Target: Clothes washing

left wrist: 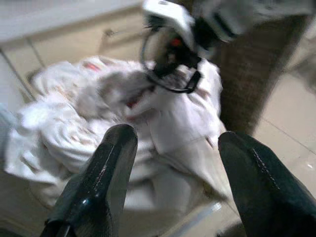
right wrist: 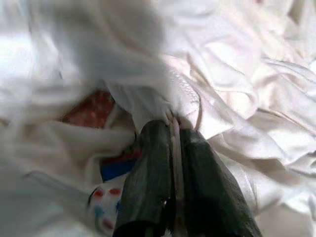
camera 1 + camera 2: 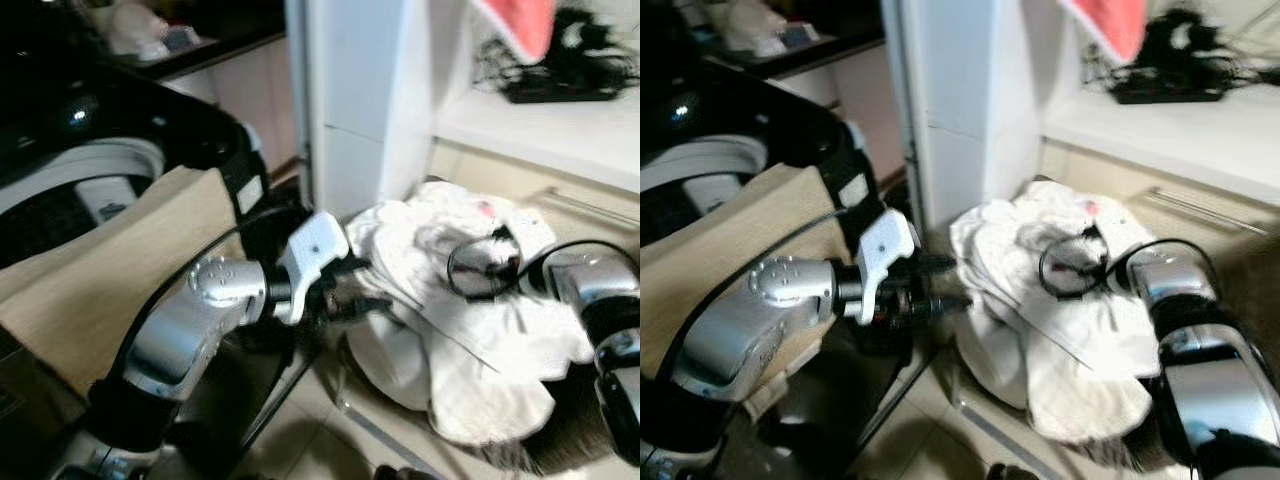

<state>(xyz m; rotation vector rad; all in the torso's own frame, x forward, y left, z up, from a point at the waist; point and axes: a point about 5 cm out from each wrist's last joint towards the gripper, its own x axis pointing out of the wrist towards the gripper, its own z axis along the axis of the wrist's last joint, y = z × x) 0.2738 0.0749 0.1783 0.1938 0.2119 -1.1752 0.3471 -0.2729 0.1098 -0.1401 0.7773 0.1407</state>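
One chair holds white laundry; right gripper pinches it.

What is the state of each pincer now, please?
Left pincer: open, holding nothing, near the white laundry pile.
Right pincer: closed on a fold of the white laundry pile.

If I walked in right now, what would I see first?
A big heap of white laundry on a chair beside the white cabinet. The right gripper is pinching a fold of it, and the left gripper waits open close by. On the robot's left stands the washing machine.
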